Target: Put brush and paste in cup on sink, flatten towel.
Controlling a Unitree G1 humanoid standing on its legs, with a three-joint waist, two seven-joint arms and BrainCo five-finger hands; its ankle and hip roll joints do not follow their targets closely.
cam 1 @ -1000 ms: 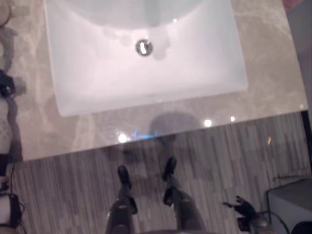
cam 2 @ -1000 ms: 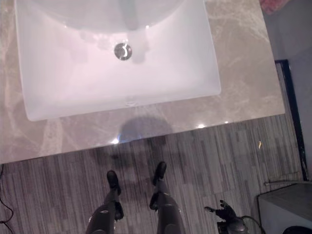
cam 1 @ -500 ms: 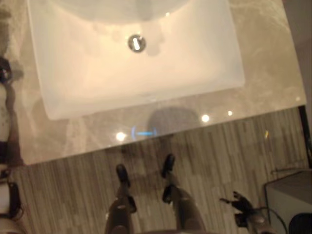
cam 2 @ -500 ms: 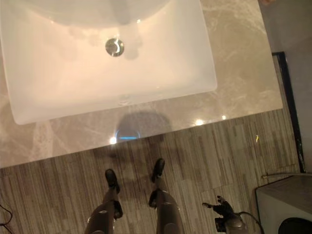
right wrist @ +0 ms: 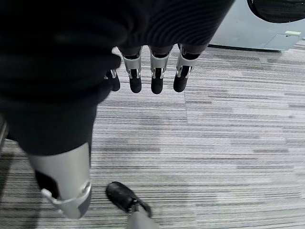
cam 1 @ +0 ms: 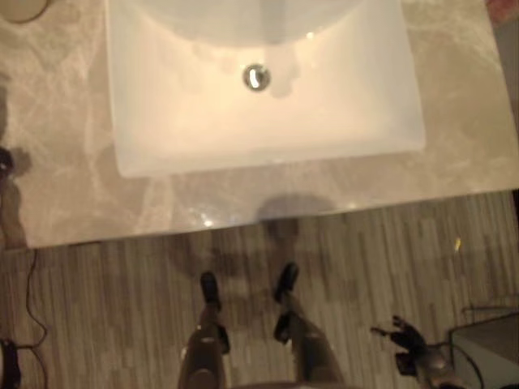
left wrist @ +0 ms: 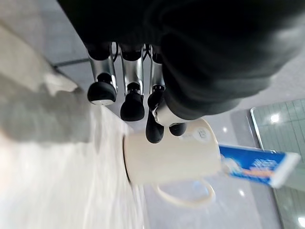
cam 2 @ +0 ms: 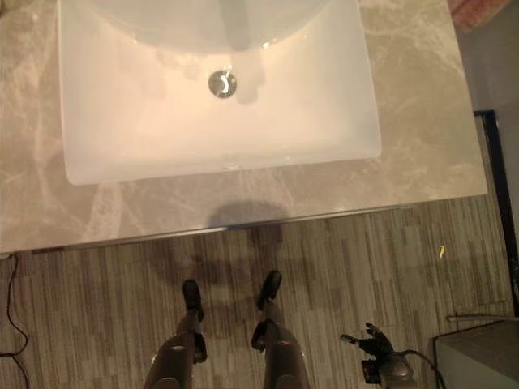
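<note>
1. My left hand [left wrist: 143, 90] has its fingers closed on the white cup [left wrist: 171, 160], holding it.
2. The paste [left wrist: 259, 164] sticks out of the cup on the marble counter [cam 1: 73, 186] by the sink [cam 1: 268, 154].
3. My right hand [cam 2: 369, 340] hangs slack-fingered over the striped floor [right wrist: 228, 152], holding nothing.

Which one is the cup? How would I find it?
Look on the pale marble counter, at the left hand's dark fingertips. The cup is cream-white with a loop handle, and a blue-and-white toothpaste tube pokes out of it.
</note>
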